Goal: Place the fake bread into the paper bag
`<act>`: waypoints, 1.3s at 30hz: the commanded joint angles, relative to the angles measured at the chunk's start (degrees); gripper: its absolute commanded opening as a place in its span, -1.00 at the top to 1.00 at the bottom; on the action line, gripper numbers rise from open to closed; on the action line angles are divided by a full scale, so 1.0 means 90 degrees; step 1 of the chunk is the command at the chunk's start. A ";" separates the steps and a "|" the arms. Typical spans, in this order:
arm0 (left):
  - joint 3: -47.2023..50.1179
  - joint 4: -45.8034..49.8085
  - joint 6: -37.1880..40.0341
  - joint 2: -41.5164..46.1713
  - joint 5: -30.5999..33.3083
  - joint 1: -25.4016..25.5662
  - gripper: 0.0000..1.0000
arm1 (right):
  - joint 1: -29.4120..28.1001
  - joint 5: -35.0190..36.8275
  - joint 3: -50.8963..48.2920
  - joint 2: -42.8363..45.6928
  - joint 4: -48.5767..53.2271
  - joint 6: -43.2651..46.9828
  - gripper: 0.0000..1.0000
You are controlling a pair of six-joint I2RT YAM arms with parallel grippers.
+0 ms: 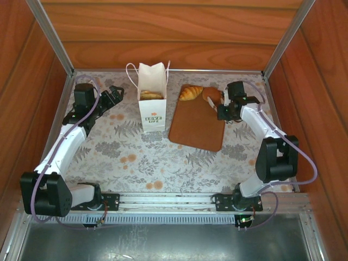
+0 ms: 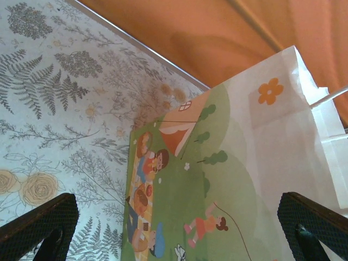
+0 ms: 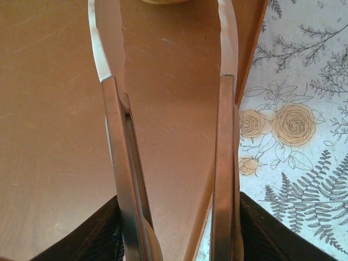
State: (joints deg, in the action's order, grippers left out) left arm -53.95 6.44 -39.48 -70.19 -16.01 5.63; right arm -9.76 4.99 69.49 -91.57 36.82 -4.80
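The white paper bag stands upright at the back of the table, with one piece of fake bread showing inside its mouth. A croissant and a darker roll lie on the far end of the brown board. My left gripper stands open just left of the bag, whose picnic-printed side lies beyond the fingertips. My right gripper is shut on metal tongs. The tong tips hover over the board beside a pale bread edge.
Wooden walls with metal posts close in the table on three sides. The bag's cord handles stick out near the back wall. The floral cloth in front of the board and bag is bare.
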 commanded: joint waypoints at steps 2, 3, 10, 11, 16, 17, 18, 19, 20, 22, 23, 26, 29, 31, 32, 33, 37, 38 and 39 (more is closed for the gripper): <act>-0.0207 -0.0119 -0.0094 -0.0145 0.0071 -0.0046 -1.00 | 0.0049 0.0009 0.0370 -0.0208 -0.0107 0.0028 -0.06; -0.0217 -0.0120 -0.0101 -0.0164 0.0060 -0.0044 -1.00 | 0.0052 0.0021 0.0401 -0.0272 -0.0094 0.0061 -0.07; -0.0386 0.0001 -0.0018 -0.0325 0.0061 -0.0049 -1.00 | 0.0059 -0.0045 0.0634 -0.0681 -0.0111 0.0350 -0.14; -0.0400 0.0001 -0.0017 -0.0341 0.0063 -0.0054 -1.00 | 0.0053 -0.0065 0.0671 -0.0745 -0.0085 0.0402 -0.14; -0.0460 0.0015 0.0027 -0.0375 0.0109 -0.0062 -1.00 | 0.0059 0.0055 0.0956 -0.1048 0.0133 0.0576 -0.16; -0.0479 0.0025 0.0037 -0.0369 0.0120 -0.0059 -1.00 | 0.0052 0.0060 0.1021 -0.1108 0.0161 0.0615 -0.17; -0.0485 0.0037 0.0051 -0.0374 0.0124 -0.0068 -1.00 | 0.0057 0.0080 0.1070 -0.1161 0.0185 0.0661 -0.17; -0.0501 0.0062 0.0066 -0.0376 0.0134 -0.0074 -1.00 | 0.0057 0.0089 0.1143 -0.1224 0.0240 0.0696 -0.18; -0.0514 0.0092 0.0080 -0.0380 0.0138 -0.0087 -1.00 | 0.0049 0.0109 0.1209 -0.1285 0.0290 0.0741 -0.18; -0.0529 0.0138 0.0109 -0.0382 0.0148 -0.0092 -1.00 | 0.0042 0.0224 0.1295 -0.1382 0.0359 0.0789 -0.18; -0.0549 0.0158 0.0127 -0.0368 0.0148 -0.0097 -1.00 | 0.0045 0.0331 0.1326 -0.1423 0.0371 0.0787 -0.18; -0.0577 0.0193 0.0178 -0.0356 0.0147 -0.0098 -1.00 | 0.0049 0.0533 0.1390 -0.1499 0.0373 0.0805 -0.21; -0.0587 0.0193 0.0207 -0.0373 0.0150 -0.0107 -1.00 | 0.0044 0.0593 0.1451 -0.1553 0.0337 0.0824 -0.25; -0.0607 0.0193 0.0212 -0.0399 0.0141 -0.0105 -1.00 | 0.0049 0.0492 0.1472 -0.1601 0.0257 0.0871 -0.26; -0.0617 0.0188 0.0208 -0.0413 0.0137 -0.0113 -1.00 | 0.0044 0.0422 0.1509 -0.1631 0.0242 0.0884 -0.26; -0.0628 0.0192 0.0207 -0.0422 0.0129 -0.0109 -1.00 | 0.0048 0.0370 0.1549 -0.1670 0.0245 0.0893 -0.26; -0.0609 0.0193 0.0207 -0.0414 0.0119 -0.0108 -1.00 | 0.0048 0.0223 0.1681 -0.1788 0.0131 0.0877 -0.26; -0.0608 0.0193 0.0207 -0.0404 0.0107 -0.0113 -1.00 | 0.0049 0.0194 0.1697 -0.1816 0.0075 0.0870 -0.26; -0.0605 0.0193 0.0207 -0.0395 0.0100 -0.0110 -1.00 | 0.0049 0.0175 0.1720 -0.1851 0.0030 0.0865 -0.26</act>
State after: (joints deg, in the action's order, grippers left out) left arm -57.80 7.77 -38.68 -73.65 -15.09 4.99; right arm -9.69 8.23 83.20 -107.66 39.16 2.46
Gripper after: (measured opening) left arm 0.999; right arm 0.632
